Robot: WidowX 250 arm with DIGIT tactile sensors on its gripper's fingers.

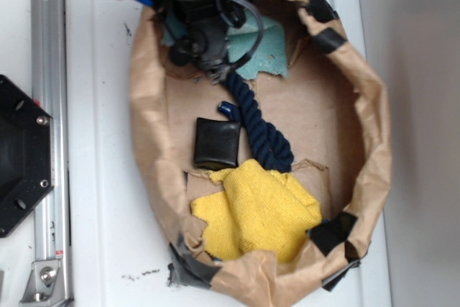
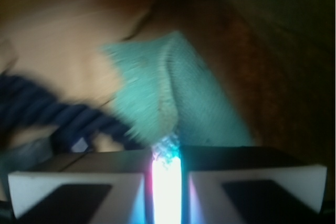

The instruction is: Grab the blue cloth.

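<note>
Inside the crumpled brown paper basin (image 1: 147,127) you have, going left to right, a small black square pad (image 1: 216,143), a thick dark navy twisted rope (image 1: 262,131) and, toward the near rim, a bright yellow fuzzy cloth (image 1: 255,210). The pale teal-blue woven cloth (image 1: 262,52) lies at the far end, partly under the black gripper (image 1: 214,70). In the wrist view, a raised fold of that blue cloth (image 2: 173,98) runs into the narrow slit between the two white fingers (image 2: 79,187); the jaws stand nearly together, seemingly pinching it. You appear to be in the clamping step. Next, judge the hold firm, then lift straight up, keeping clear of the rope (image 2: 47,111) just beside it.
</note>
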